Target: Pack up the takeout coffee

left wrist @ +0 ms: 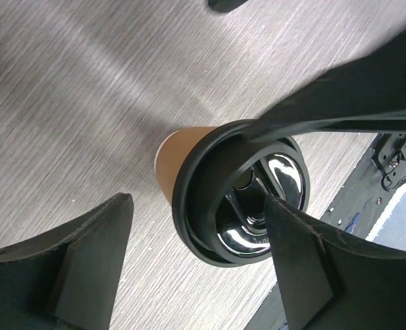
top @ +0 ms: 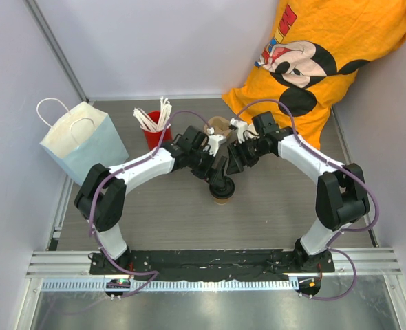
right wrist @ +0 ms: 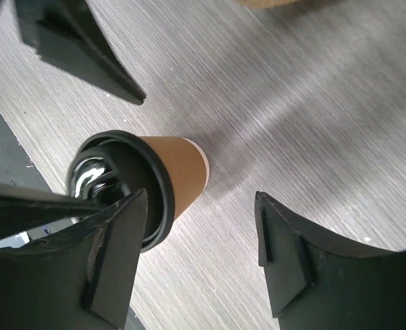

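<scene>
The takeout coffee (top: 222, 192) stands on the bench (top: 272, 213) beneath the left gripper (left wrist: 196, 206) and right gripper (right wrist: 199, 199), both spread wide and empty; a finger catching its black lid (left wrist: 241, 196) could topple it.

Coffee cup (left wrist: 177, 155): kraft brown wall, white base rim; lid (left wrist: 241, 196) glossy black.
Counter (top: 155, 220): grey, fine streaked grain.
Behind coffee cup: red cup (top: 154, 138), white sticks (top: 155, 115).
Left of coffee cup: pale blue bag (top: 86, 148), white handles.
Right of coffee cup: orange shirt (top: 354, 41), black, white and red cartoon mouse print.
Left end effector (left wrist: 196, 203), right end effector (right wrist: 199, 198): matte black.
</scene>
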You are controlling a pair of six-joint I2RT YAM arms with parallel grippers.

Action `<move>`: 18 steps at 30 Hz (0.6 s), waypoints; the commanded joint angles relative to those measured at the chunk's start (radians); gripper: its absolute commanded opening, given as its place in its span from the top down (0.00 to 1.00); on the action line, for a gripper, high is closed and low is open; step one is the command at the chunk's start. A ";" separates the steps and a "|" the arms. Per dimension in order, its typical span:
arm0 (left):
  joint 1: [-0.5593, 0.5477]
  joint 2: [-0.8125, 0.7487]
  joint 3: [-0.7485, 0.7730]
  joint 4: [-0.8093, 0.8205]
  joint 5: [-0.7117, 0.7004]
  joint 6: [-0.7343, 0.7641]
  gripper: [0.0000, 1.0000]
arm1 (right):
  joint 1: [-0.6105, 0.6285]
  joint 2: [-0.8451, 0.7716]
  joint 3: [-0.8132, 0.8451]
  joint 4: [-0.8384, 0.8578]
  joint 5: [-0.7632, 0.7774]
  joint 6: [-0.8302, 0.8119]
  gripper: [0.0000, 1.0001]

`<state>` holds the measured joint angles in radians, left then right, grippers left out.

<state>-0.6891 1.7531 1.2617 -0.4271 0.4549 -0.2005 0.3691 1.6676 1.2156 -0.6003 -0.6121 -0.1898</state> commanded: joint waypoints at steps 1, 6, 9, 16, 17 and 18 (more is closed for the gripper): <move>0.017 -0.037 0.048 -0.022 -0.025 0.015 0.16 | -0.004 -0.094 0.064 -0.069 0.021 -0.017 0.30; 0.034 -0.078 0.084 -0.022 0.008 0.004 0.09 | -0.018 -0.175 0.051 -0.099 0.028 -0.042 0.28; 0.060 -0.110 0.093 -0.015 0.036 0.001 0.08 | -0.022 -0.204 0.044 -0.153 0.006 -0.086 0.28; 0.125 -0.177 0.044 -0.016 0.057 0.030 0.08 | -0.018 -0.247 0.001 -0.216 -0.043 -0.166 0.32; 0.129 -0.188 0.016 -0.013 0.064 0.036 0.08 | -0.007 -0.253 -0.005 -0.213 -0.011 -0.180 0.33; 0.132 -0.201 0.002 -0.015 0.071 0.044 0.08 | 0.001 -0.258 -0.011 -0.199 0.003 -0.183 0.33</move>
<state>-0.5789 1.6241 1.3056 -0.4477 0.4805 -0.1955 0.3504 1.4464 1.2224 -0.7937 -0.6312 -0.3214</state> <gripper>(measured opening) 0.923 0.674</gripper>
